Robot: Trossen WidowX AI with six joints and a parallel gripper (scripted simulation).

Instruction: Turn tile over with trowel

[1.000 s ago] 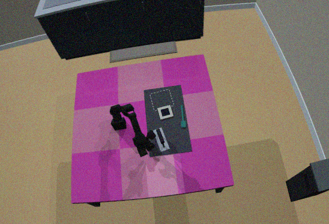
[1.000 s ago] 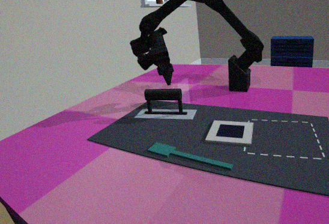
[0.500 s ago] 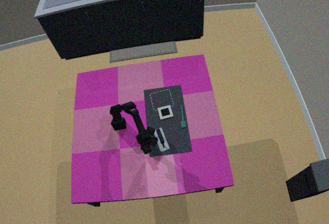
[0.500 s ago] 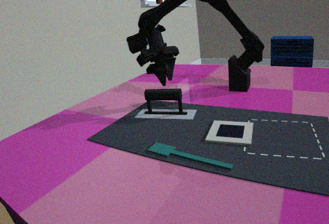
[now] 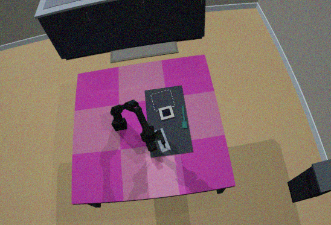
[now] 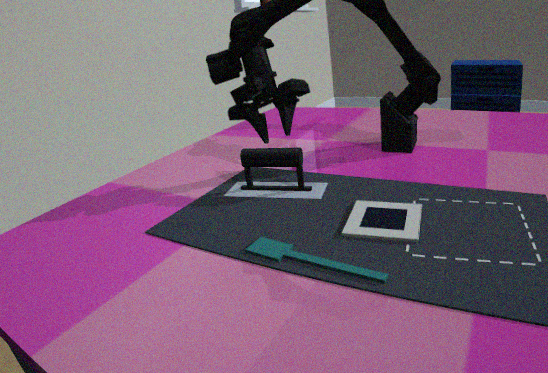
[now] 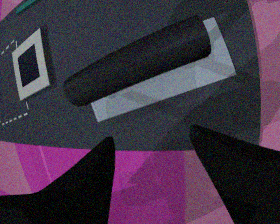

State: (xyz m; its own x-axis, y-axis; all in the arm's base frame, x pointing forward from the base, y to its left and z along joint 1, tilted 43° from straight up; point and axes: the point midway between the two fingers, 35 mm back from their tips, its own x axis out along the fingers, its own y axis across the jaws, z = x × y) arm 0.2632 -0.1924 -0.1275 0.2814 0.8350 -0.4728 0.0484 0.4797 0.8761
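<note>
The trowel [image 5: 163, 131] [image 6: 271, 157] [image 7: 141, 60] has a flat light-grey blade and a raised black bar handle on two posts. It lies blade down on the dark mat [image 5: 178, 140] [image 6: 200, 231] [image 7: 51, 130]. The tile [image 5: 161, 114] [image 6: 352, 221] [image 7: 43, 70] lies flat with its dark-square marked side up. It overlaps the near edge of the dashed outline [image 6: 440, 257] and is mostly outside it. My gripper [image 6: 277, 138] [image 7: 152, 136] is open and empty, just above and behind the trowel's handle, not touching it.
A teal flat-ended tool [image 5: 185, 124] [image 6: 335, 263] [image 7: 27, 5] lies along the mat's edge, on the side away from the arm base. The arm base [image 5: 119, 125] [image 6: 398, 128] stands on the pink checked table beyond the mat's opposite edge.
</note>
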